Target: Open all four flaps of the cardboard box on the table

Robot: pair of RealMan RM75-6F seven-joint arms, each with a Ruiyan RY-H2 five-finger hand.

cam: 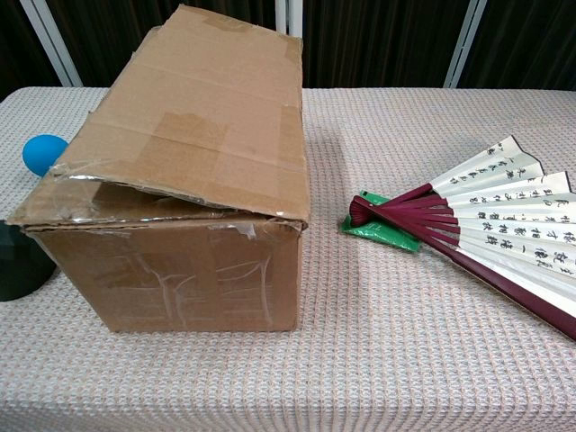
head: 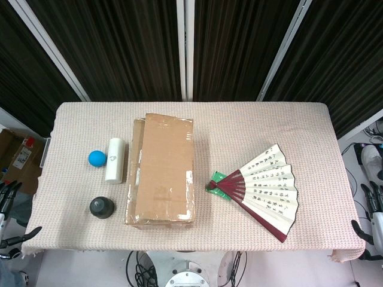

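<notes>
currently box [head: 161, 170] flaps down, sits well between both hands. left hand [head: 7, 200] and right hand [head: 374, 206] off-table, fingers apart, holding nothing.

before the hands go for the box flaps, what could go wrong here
The white cylinder lies close beside the cardboard box on its left; a flap swinging out that way may push it, and the blue ball could roll. Tape remnants on the top flap may make the lightweight-looking box lift or slide rather than open.
</notes>
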